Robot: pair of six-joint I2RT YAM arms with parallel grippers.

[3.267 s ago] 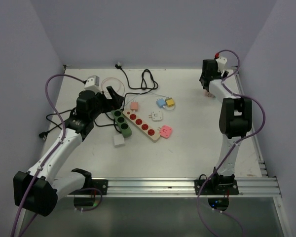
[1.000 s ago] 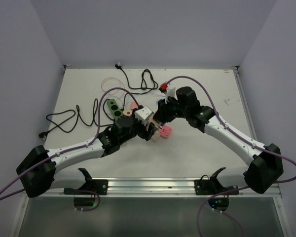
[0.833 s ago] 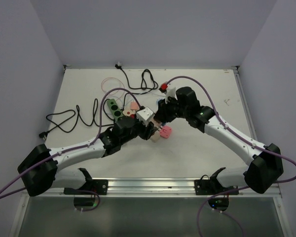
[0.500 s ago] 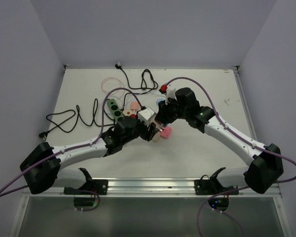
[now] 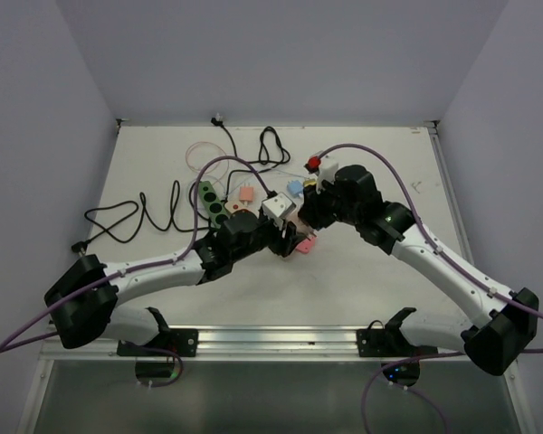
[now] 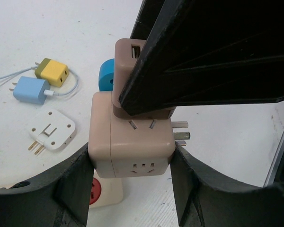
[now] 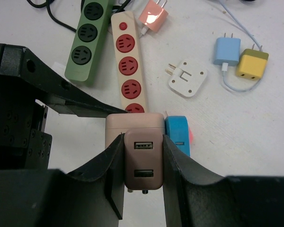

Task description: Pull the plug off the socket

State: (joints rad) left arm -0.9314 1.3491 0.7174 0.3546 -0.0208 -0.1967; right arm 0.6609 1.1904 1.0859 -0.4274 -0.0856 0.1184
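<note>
Two grippers locked on one socket-and-plug pair

Your left gripper [image 6: 131, 153] has its fingers partly closed against opposite sides of the beige cube socket [image 6: 128, 137], gripping it. Your right gripper [image 7: 143, 142] is nearly closed, pinching the pinkish-brown USB charger plug [image 7: 142, 165], which sits seated in the cube's face. A blue plug [image 7: 177, 135] is stuck in the adjoining face. You hold the pair raised over one end of the red-outlet power strip [image 7: 128, 71], about midway between the table's [image 5: 389, 280] left and right edges.
</note>
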